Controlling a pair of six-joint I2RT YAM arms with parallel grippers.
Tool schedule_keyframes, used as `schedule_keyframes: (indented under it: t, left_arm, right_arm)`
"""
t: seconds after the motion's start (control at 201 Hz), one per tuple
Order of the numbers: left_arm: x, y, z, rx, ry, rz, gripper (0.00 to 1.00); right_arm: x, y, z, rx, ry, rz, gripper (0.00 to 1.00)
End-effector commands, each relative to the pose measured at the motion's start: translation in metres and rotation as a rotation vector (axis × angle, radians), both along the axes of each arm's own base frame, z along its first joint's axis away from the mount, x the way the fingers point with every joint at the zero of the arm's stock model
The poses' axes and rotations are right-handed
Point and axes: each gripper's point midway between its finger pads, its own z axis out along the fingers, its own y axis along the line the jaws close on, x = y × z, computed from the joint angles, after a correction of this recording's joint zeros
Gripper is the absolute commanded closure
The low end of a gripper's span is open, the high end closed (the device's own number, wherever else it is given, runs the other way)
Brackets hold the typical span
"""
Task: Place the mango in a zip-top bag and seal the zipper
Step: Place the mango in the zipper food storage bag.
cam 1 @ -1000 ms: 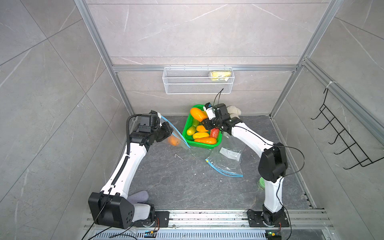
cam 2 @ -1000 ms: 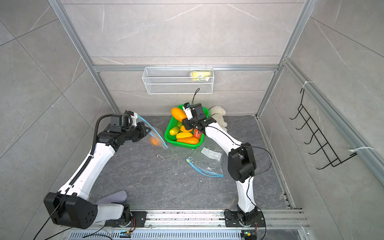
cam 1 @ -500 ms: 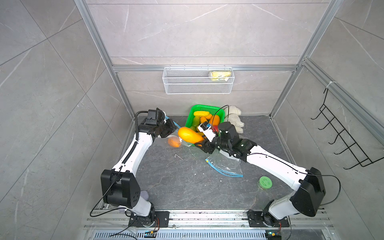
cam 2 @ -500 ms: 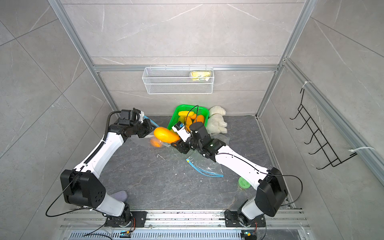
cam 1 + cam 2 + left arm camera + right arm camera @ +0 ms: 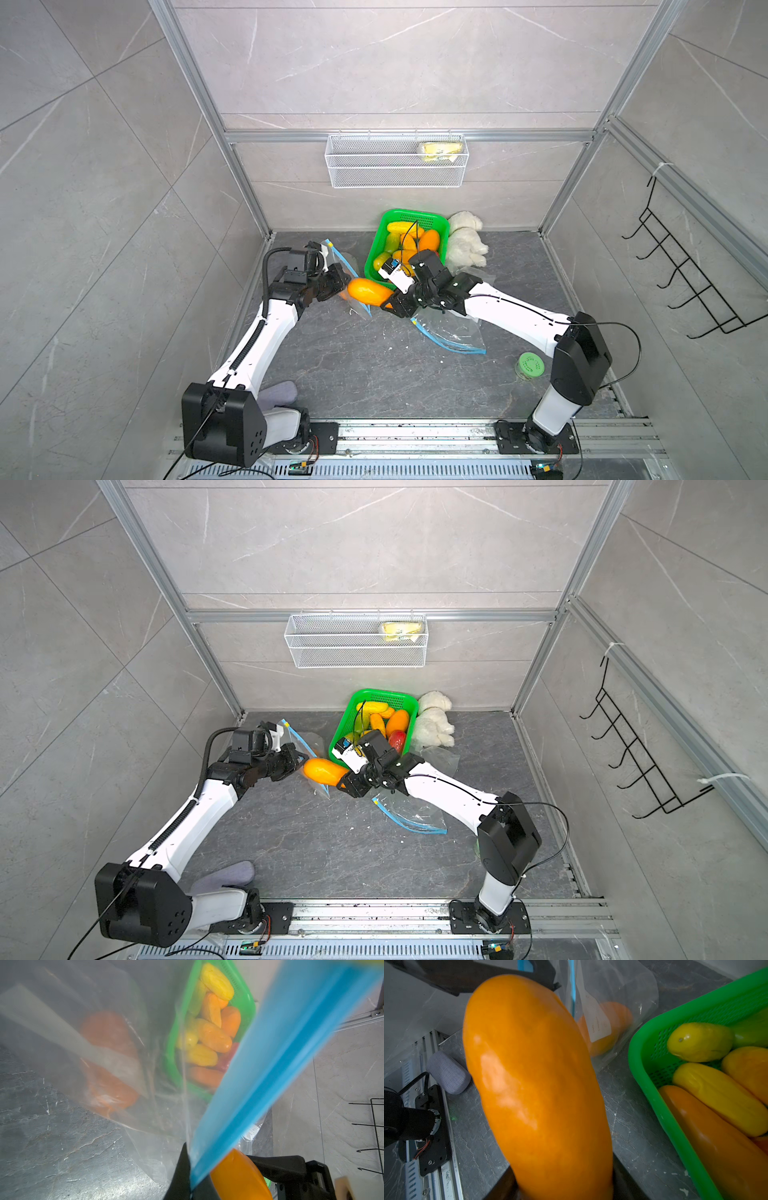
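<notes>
The right gripper point(image 5: 388, 302) clamps the mango point(image 5: 365, 291) endwise, long axis pointing toward the zip-top bag point(image 5: 343, 259) the closed left gripper point(image 5: 341, 280) pinches.

My stereo head is looking down from high above the front rail and toward the back wall. Both top views are taking in the whole dark grey stone bench point(image 5: 374, 374) and both my arms. My left wrist camera is sitting right against the clear zip-top bag point(image 5: 270, 1068) with its blue zipper strip, peering through the film at the green plastic basket point(image 5: 248, 1003). My right wrist camera is looking along the long orange mango point(image 5: 537, 1084), which is filling about a third of its picture. All four views are sharing bag, basket and mango.
</notes>
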Motion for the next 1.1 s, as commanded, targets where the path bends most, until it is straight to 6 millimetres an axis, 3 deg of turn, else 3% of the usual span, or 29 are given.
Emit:
schedule_keyframes:
  t: [0.0, 0.144, 0.353, 0.563, 0.637, 0.782, 1.095]
  left_arm:
    - [-0.01, -0.008, 0.017, -0.02, -0.083, -0.057, 1.0]
    - [-0.02, -0.004, 0.006, 0.003, -0.07, -0.061, 1.0]
    - [-0.027, 0.001, 0.003, 0.044, -0.061, -0.062, 1.0]
    - [-0.035, 0.007, 0.005, 0.083, -0.059, -0.061, 1.0]
    - [-0.035, 0.007, 0.006, 0.088, -0.058, -0.063, 1.0]
    - [-0.03, 0.013, 0.012, 0.135, -0.037, -0.052, 1.0]
    - [-0.017, 0.018, 0.065, 0.184, -0.142, -0.043, 1.0]
  right_arm:
    - [0.001, 0.009, -0.002, -0.025, 0.041, -0.043, 0.81]
    - [-0.004, 0.018, -0.016, -0.066, 0.078, -0.075, 0.81]
    - [0.016, 0.009, -0.038, -0.183, 0.109, -0.245, 0.83]
    - [0.028, 0.015, -0.029, -0.127, 0.108, -0.32, 0.83]
    - [0.018, 0.034, -0.015, -0.063, 0.125, -0.264, 0.85]
    - [-0.019, 0.068, 0.014, 0.009, 0.1, -0.105, 0.84]
    - [-0.052, 0.091, 0.019, 0.08, 0.195, 0.015, 0.84]
